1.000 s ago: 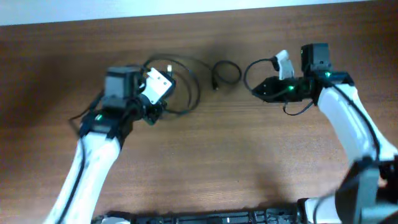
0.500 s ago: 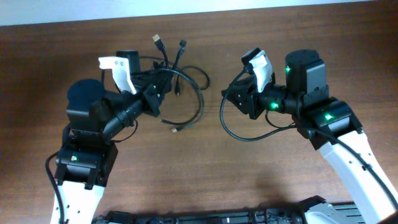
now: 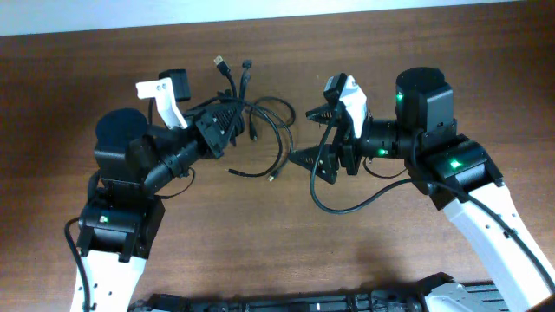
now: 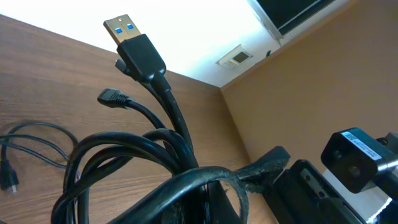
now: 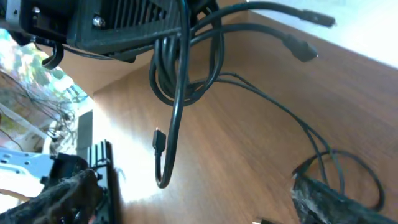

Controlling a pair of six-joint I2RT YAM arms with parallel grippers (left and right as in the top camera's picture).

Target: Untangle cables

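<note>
We judge the untangling to be midway: the cables (image 3: pixel 260 108) are gathered but not yet pulled apart. The left gripper (image 3: pixel 221 130), at about 10 o'clock from the middle of the tabletop (image 3: pixel 260 251), has its jaws clamped on the bunch and holds it lifted. In the left wrist view a USB plug (image 4: pixel 127 31) and a smaller plug stand up out of the grip, toward 12 o'clock. Looser loops trail from the bunch toward 3 and 4 o'clock, and one thin end (image 3: pixel 271 178) hangs in the air at about 5 o'clock of the grip.

The right gripper (image 3: pixel 312 136) sits at 3 o'clock of the bunch with its jaws wide apart and nothing held. Its wrist view shows one strand (image 5: pixel 177 106) hanging in a long loop in front of it, between the fingers but apart from them.

The next move, as we read it, is for the right jaws to close on a single strand and draw it toward 3 o'clock while the left holds firm. Catching only one cord will need care, since several cross close together near the left grip.

A black wire (image 3: pixel 347 206) curves under the right arm at 5 o'clock of its jaws. We cannot tell whether it is a loose cord or the arm's own lead, and it could snag a sweep.
</note>
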